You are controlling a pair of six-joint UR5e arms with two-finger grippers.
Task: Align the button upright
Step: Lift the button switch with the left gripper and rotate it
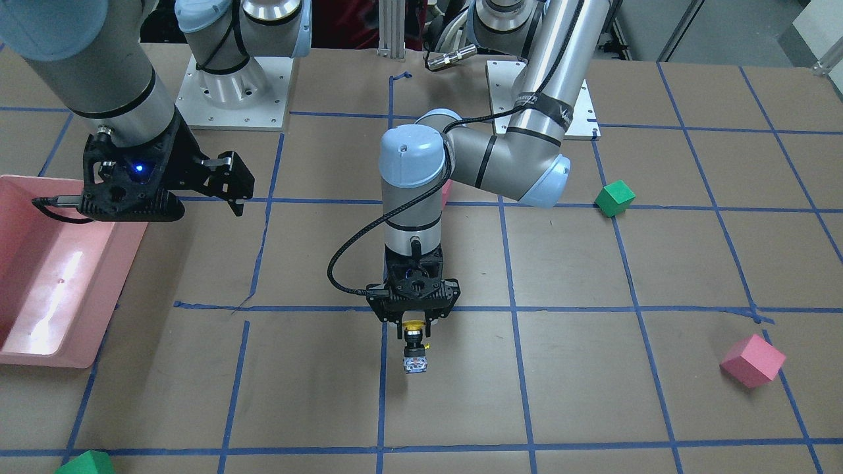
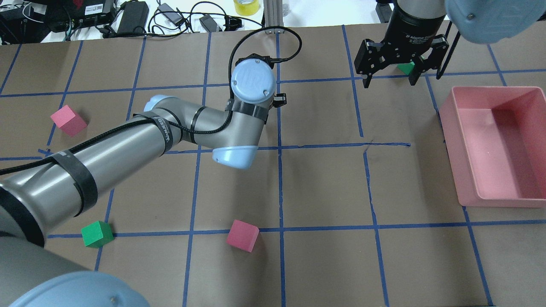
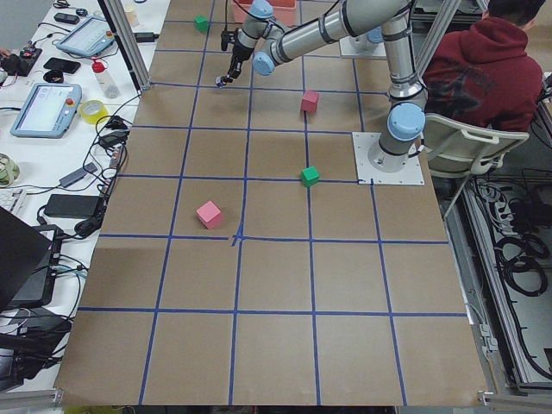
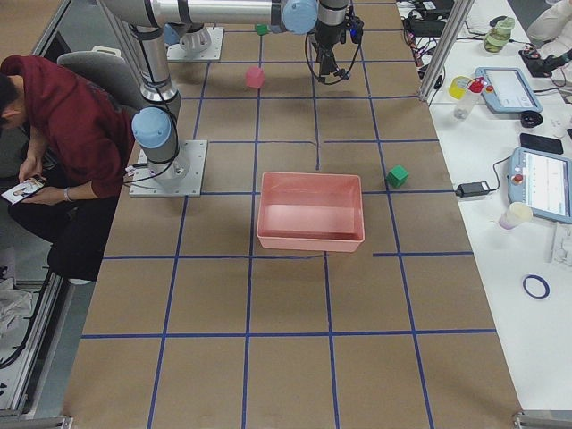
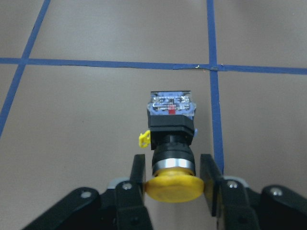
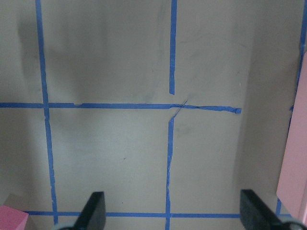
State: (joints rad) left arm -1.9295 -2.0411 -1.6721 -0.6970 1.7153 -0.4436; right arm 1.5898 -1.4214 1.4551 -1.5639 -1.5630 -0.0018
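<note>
Gripping the button (image 5: 171, 125) by its yellow cap, the left gripper (image 5: 172, 176) points down at a slant in the middle of the front-facing view. Its fingers (image 5: 138, 172) are pressed in on either side of that cap. Black neck and blocky base sit below the cap, so the button is cap-up, base-down. It's just right of a vertical blue tape line (image 1: 382, 382) in that view. The base is clear of the table (image 1: 593, 395).

Up in the upper right of the overhead view, the right gripper (image 2: 389, 81) hangs above the table, jaws spread wide, nothing between them. Its wrist camera shows only brown paper and tape between the fingertips. The pink bin (image 2: 490, 88) sits at the right edge of that overhead view, just below and right of the gripper.

Scattered around in the front-facing view are a green cube (image 1: 614, 198) at upper right and a pink cube (image 1: 753, 360) at lower right, both well apart from the button.
</note>
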